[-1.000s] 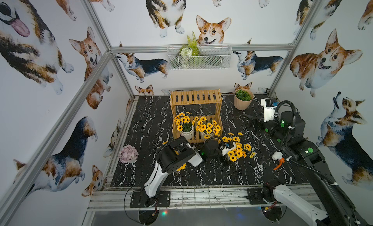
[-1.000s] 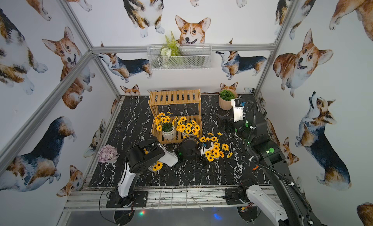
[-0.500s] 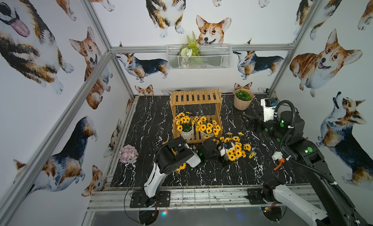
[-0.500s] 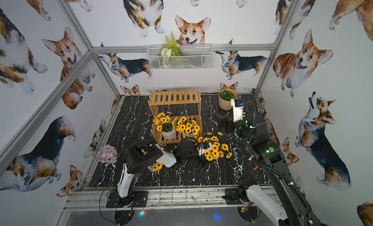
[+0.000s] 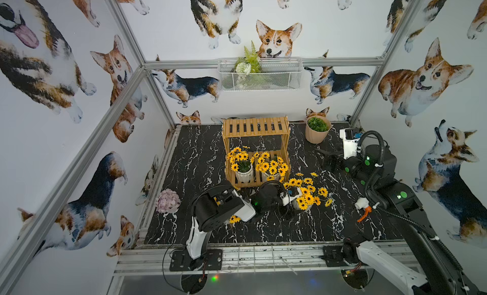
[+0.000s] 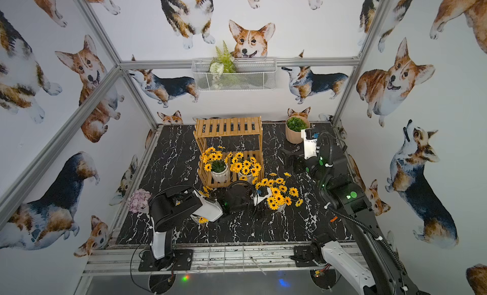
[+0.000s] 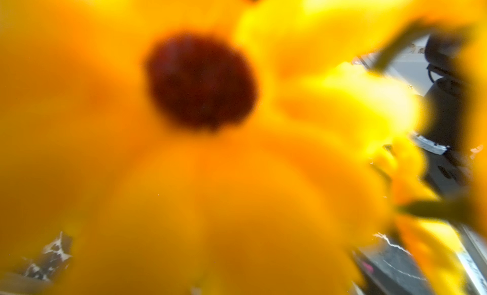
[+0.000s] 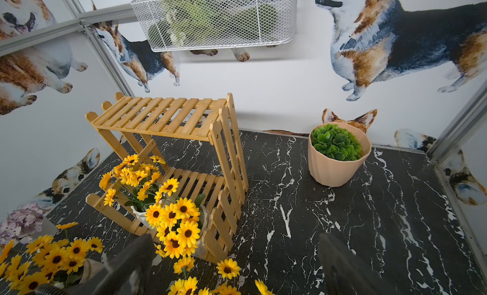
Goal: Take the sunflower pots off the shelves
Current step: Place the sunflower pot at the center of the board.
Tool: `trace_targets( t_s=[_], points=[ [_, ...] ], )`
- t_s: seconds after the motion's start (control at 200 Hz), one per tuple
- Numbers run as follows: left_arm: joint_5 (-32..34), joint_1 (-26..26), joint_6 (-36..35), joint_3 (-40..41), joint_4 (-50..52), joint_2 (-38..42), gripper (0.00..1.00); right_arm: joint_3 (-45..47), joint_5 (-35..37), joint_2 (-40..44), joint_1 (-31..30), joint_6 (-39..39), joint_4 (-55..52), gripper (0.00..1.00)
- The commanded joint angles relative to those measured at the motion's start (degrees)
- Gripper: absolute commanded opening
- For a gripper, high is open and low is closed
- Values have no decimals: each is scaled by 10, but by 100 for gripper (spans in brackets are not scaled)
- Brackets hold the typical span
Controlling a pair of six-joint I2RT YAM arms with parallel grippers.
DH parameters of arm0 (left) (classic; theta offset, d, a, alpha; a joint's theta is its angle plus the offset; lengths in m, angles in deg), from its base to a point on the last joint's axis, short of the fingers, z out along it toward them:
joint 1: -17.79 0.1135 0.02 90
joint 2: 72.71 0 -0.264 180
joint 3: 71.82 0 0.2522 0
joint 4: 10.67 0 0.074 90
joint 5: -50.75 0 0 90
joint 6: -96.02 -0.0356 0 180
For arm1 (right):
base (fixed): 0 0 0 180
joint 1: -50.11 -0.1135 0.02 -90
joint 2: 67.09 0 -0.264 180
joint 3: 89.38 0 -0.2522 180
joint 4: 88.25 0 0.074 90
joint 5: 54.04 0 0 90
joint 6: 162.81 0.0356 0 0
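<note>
Right wrist view looks across the black marble worktop (image 8: 342, 227) to the shelves (image 8: 168, 117). Their upper tier is bare. On the wall, the wire basket (image 5: 276, 77) holds a white-flower-and-fern bunch (image 5: 246, 64). The beige pot (image 8: 332, 172) is filled with round green foliage. Two sunflower pots (image 5: 243, 172) (image 5: 271, 169) stand side by side on the lower tier. A third (image 5: 303, 201) is on the worktop just in front, and a fourth (image 5: 234, 218) sits mostly hidden under the left arm.

The pots are probably light but breakable glazed ceramic, and the soft blooms spread wider than the pot. They are best gripped on the ribbed body under the flowers, never by the stems.

The right fingers (image 8: 131, 264) are spread wide and empty, well apart from the shelves. The left fingers (image 5: 287, 212) are spread beside the third pot, among its blooms.
</note>
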Motion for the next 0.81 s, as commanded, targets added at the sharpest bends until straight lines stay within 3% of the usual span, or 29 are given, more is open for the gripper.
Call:
trace_targets(
  t_s=[0.0, 0.415, 0.801],
  points=[
    [7, 1, -25, 8, -5, 26, 100, -2, -4, 0, 0, -12, 15, 100],
    [33, 4, -83, 0, 120, 157, 100, -1, -45, 3, 1, -20, 18, 100],
    [114, 55, -123, -35, 360, 379, 100, -12, -106, -9, 0, -30, -4, 100]
  ],
)
